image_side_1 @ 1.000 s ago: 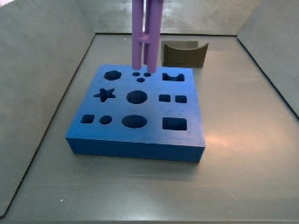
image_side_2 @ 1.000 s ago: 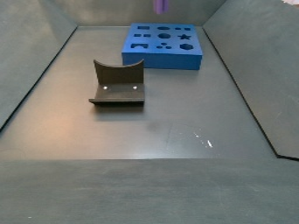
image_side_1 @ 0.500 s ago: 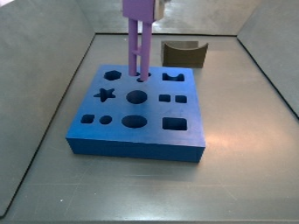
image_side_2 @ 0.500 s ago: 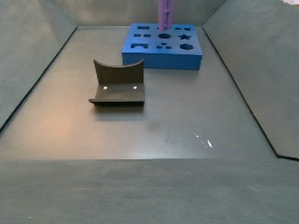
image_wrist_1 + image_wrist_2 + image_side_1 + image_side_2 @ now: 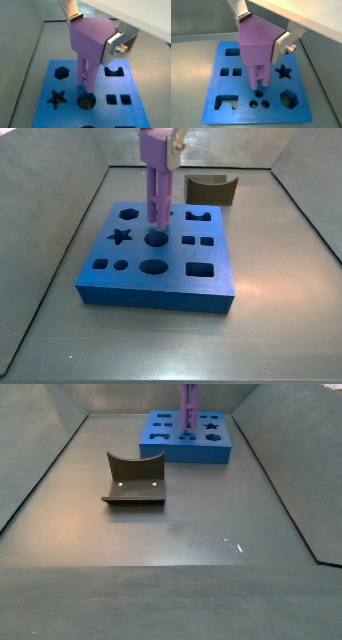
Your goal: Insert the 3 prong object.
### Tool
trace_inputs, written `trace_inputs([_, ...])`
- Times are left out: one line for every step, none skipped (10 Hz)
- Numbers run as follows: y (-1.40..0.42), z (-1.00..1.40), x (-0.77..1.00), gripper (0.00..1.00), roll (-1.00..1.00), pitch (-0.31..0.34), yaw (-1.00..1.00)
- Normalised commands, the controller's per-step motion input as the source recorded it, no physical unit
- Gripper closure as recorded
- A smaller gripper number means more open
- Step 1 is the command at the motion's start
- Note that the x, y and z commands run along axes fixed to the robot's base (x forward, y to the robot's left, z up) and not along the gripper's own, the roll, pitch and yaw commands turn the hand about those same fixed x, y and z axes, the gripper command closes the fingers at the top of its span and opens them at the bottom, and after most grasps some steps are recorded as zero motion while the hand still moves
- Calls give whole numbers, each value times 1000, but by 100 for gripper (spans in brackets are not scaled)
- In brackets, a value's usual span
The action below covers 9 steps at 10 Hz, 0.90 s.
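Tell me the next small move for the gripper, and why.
Probably shift to line the prongs up over the small round holes before lowering, keeping the grip. The gripper holds the 3 prong object upright over the blue block, and in a wrist view its prong tips sit off the small round holes, toward the large one. In a side view the prongs reach the block's top.

The claw [image 5: 93, 35] grips the wide top of the purple prong piece [image 5: 88, 42] between its silver fingers [image 5: 115, 45]. The piece stands upright over the blue block [image 5: 67, 87], its thin prongs reaching down to the block's top face beside a round hole [image 5: 85, 102]. A hexagon hole [image 5: 61, 73] and a star hole [image 5: 57, 98] lie nearby.
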Motion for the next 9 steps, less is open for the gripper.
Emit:
trace_inputs([306,-131,0,100,0,-70,-709])
trace_inputs([426,-106,0,100,-9,-44,-563])
trace_inputs([491,-123,0,100,0,-6,-511])
trace_inputs([474,-129,0,100,0,0,-529])
trace_inputs([354,-114,0,100,0,-23,-649])
trace_inputs([94,-69,-197,100,-1,-63,-343])
trace_inputs([103,-117,-11,100,-3,-66,-209])
trace_inputs([0,-249,-17,100,-19,-124,-186])
trace_inputs([0,-411,-6,100,-23,-177,-109])
